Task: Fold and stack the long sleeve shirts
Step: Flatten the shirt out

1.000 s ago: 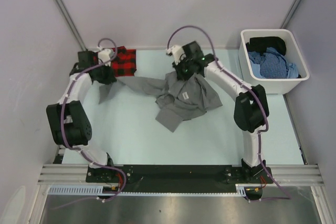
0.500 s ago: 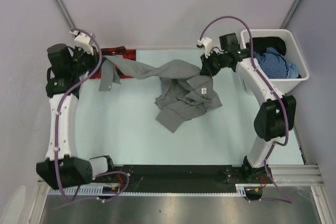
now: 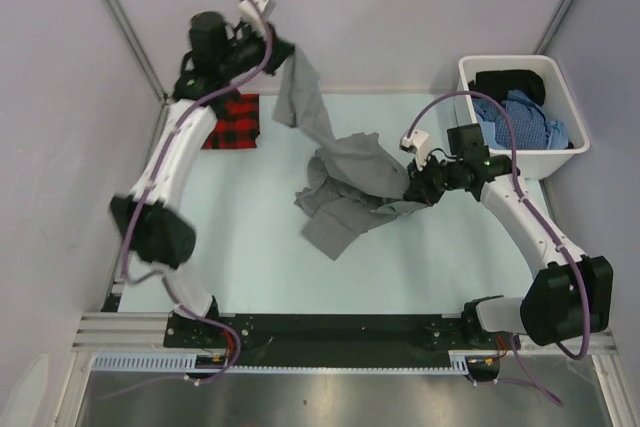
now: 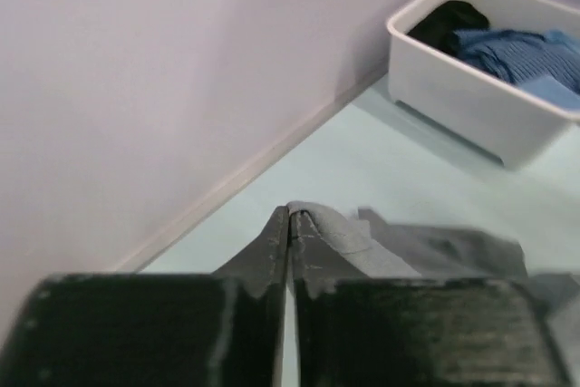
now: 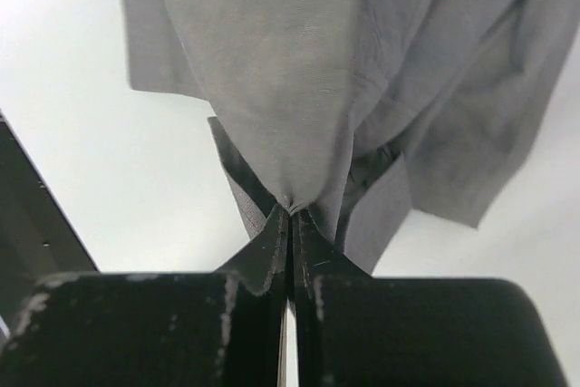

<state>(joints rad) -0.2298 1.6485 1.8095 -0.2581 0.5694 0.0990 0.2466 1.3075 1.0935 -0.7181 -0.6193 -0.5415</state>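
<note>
The grey shirt [image 3: 345, 182] lies crumpled mid-table, one sleeve pulled up and to the back left. My left gripper [image 3: 285, 52] is raised high near the back wall, shut on the end of that sleeve [image 4: 331, 228]. My right gripper [image 3: 412, 190] is low at the shirt's right side, shut on a pinch of the grey cloth [image 5: 290, 115]. The red-and-black plaid shirt [image 3: 232, 122] lies folded flat at the back left, under the left arm.
A white bin [image 3: 520, 117] with blue and black clothes stands at the back right; it also shows in the left wrist view [image 4: 480, 79]. Walls close in the table at the back and sides.
My left gripper has lifted and swung right with the sleeve, from the back-left corner to high over the back edge. My right gripper has moved slightly up and toward me with the shirt's right side.
</note>
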